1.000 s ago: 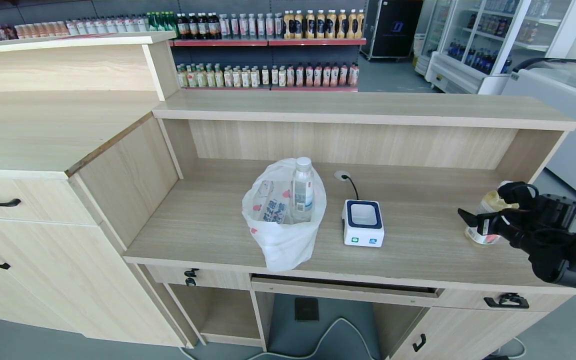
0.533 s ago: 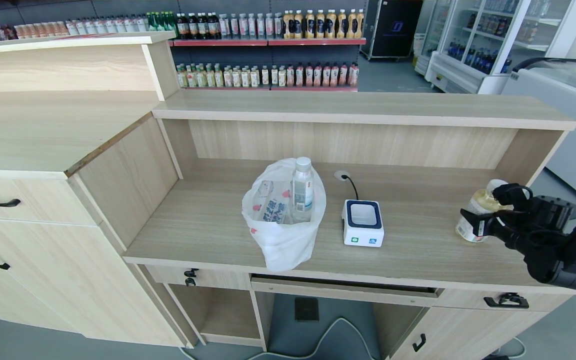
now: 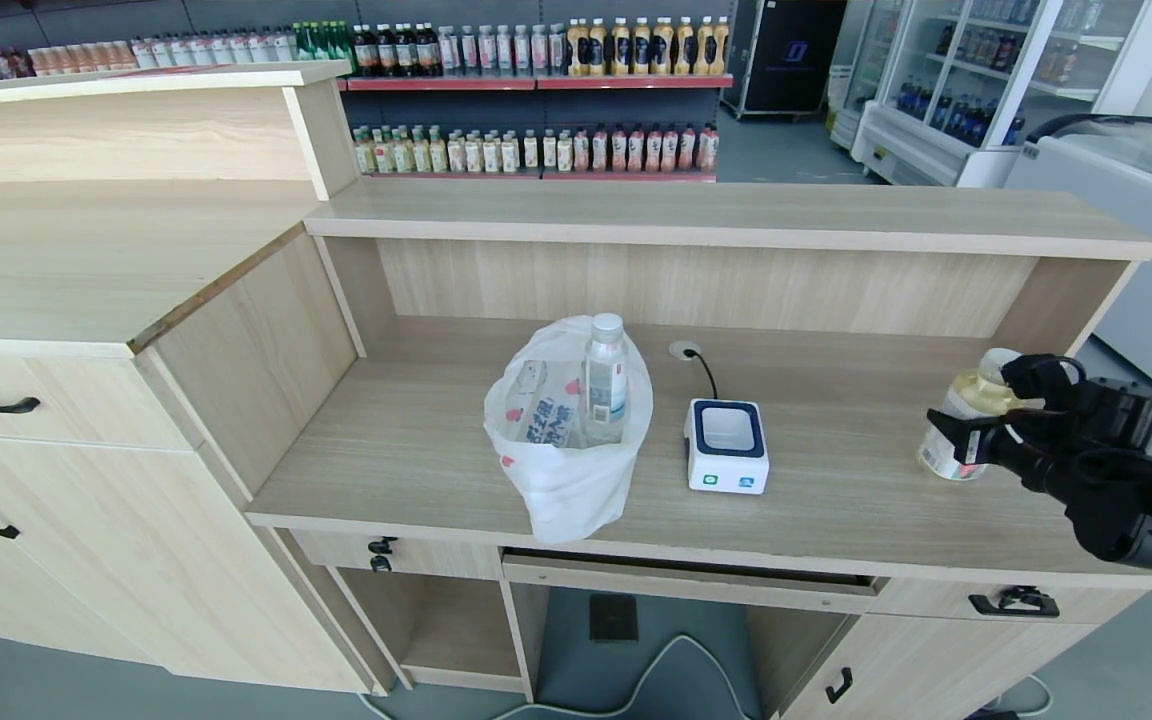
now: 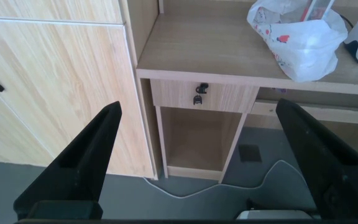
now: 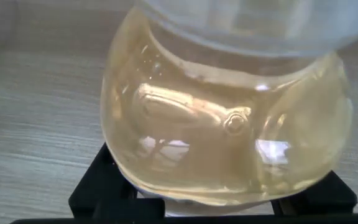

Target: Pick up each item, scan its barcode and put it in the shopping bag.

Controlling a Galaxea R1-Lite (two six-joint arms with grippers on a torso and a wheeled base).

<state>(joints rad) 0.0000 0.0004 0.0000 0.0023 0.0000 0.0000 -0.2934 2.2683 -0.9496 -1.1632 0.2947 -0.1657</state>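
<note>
Near the right edge of the counter (image 3: 836,490), the right gripper (image 3: 981,410) is clamped on the yellow drink bottle (image 3: 944,452), now tilted and lifted a touch versus a second ago, so pick looks done; scanner (image 3: 726,445) next, then shopping bag (image 3: 566,480).

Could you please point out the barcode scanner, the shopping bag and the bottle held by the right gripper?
barcode scanner (image 3: 726,432): head view, its dark-framed top window.
shopping bag (image 3: 566,490): head view, its white front wall.
bottle (image 3: 971,401): head view, its yellow shoulder.
</note>
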